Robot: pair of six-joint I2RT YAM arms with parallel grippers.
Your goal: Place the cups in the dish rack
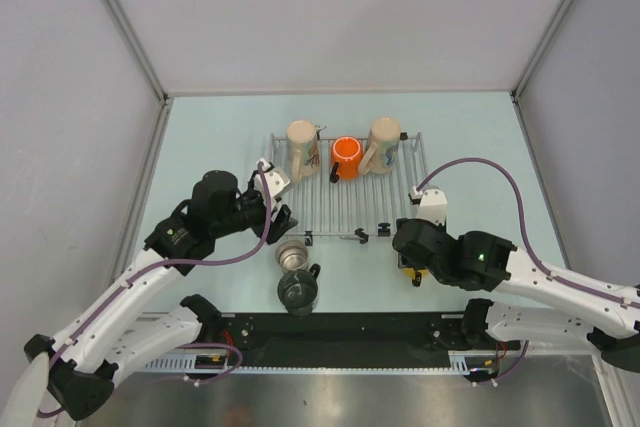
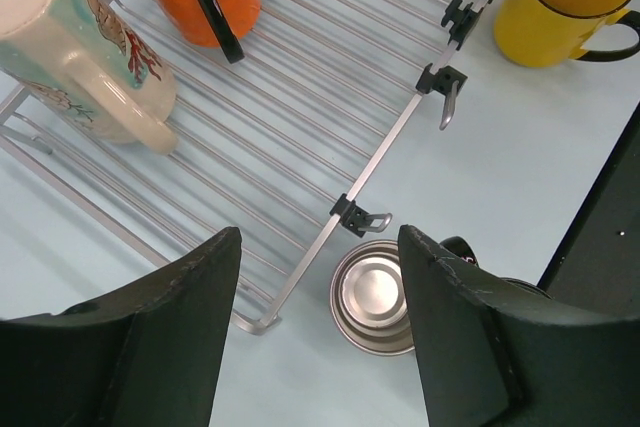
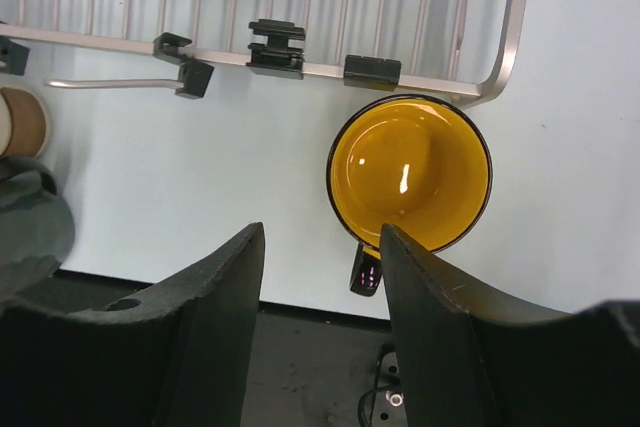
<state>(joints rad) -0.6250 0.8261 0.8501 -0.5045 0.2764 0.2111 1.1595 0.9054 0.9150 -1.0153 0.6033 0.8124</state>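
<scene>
The dish rack [image 1: 345, 192] lies mid-table and holds two cream mugs [image 1: 302, 145] [image 1: 383, 144] and the orange mug [image 1: 346, 158] along its far side. The small steel cup [image 1: 292, 255] and the dark grey-green mug [image 1: 298, 293] stand on the table before the rack's near left corner. My left gripper [image 1: 278, 215] hovers open over that corner; in the left wrist view [image 2: 320, 239] the steel cup [image 2: 375, 297] sits just right of centre between the fingers. My right gripper [image 1: 410, 247] is open above the yellow mug [image 3: 410, 172], whose handle [image 3: 365, 272] points toward the fingers.
Black clips [image 3: 275, 45] and a wire hook [image 3: 100, 83] stick out along the rack's near rail [image 3: 120, 42]. A black base strip [image 1: 340, 332] runs along the table's near edge. Grey walls close in the left, right and back sides.
</scene>
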